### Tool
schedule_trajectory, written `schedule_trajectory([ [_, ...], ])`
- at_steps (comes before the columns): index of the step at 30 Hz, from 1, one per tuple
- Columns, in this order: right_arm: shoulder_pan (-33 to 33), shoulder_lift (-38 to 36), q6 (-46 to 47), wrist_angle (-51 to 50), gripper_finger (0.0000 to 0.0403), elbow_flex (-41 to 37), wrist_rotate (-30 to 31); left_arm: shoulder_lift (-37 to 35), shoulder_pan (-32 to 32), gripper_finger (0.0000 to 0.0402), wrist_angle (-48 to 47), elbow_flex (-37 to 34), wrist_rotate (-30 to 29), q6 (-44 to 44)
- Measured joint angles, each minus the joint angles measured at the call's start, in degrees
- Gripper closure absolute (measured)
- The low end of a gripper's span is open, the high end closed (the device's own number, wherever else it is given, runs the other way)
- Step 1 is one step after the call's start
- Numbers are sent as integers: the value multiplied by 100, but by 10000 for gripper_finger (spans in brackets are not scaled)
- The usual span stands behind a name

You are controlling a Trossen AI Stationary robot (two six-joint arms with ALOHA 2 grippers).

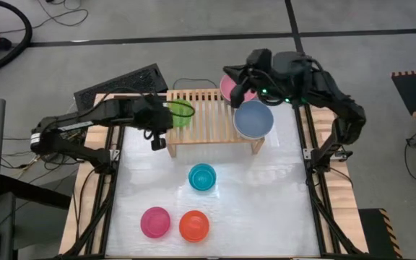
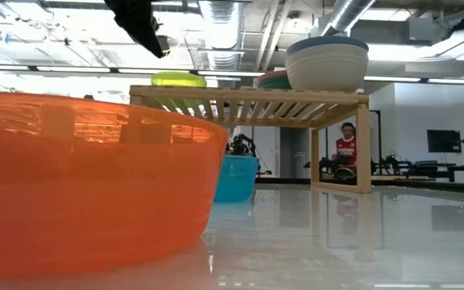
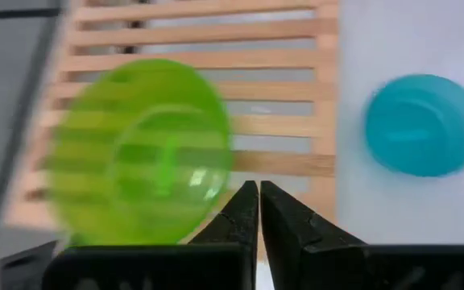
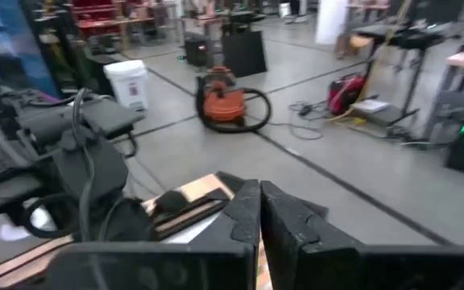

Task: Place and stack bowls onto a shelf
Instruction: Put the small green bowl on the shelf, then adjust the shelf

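The light-wood shelf (image 1: 211,119) stands at the table's far middle. A green bowl (image 1: 180,114) sits on its left end. A slate blue bowl (image 1: 253,119) sits on its right end, and in the low view it is nested in a cream bowl (image 2: 326,68). A light pink bowl (image 1: 231,87) lies just behind the slate blue bowl on the shelf. The cyan (image 1: 201,177), magenta (image 1: 155,222) and orange (image 1: 194,225) bowls rest on the table. My left gripper (image 1: 156,141) is shut and hovers by the shelf's near left corner, beside the green bowl (image 3: 139,153). My right gripper (image 1: 232,92) is shut above the pink bowl.
A black keyboard-like slab (image 1: 121,83) lies beyond the table's far left corner. Free table surface lies right of the cyan bowl (image 3: 421,125) and in front of the shelf. In the low view the orange bowl (image 2: 87,177) fills the foreground, and a person (image 2: 346,149) shows far behind.
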Motion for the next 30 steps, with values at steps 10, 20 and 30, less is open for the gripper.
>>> schedule_trajectory([
  [10,-35,-62,-47,-578,365,-4,325,819,455,401,107,0,551,521],
  [20,-167,-53,-49,-811,367,-26,325,882,940,401,487,0,241,706],
  [30,-172,-53,-49,-856,367,-26,314,794,1060,401,308,272,950,218],
])
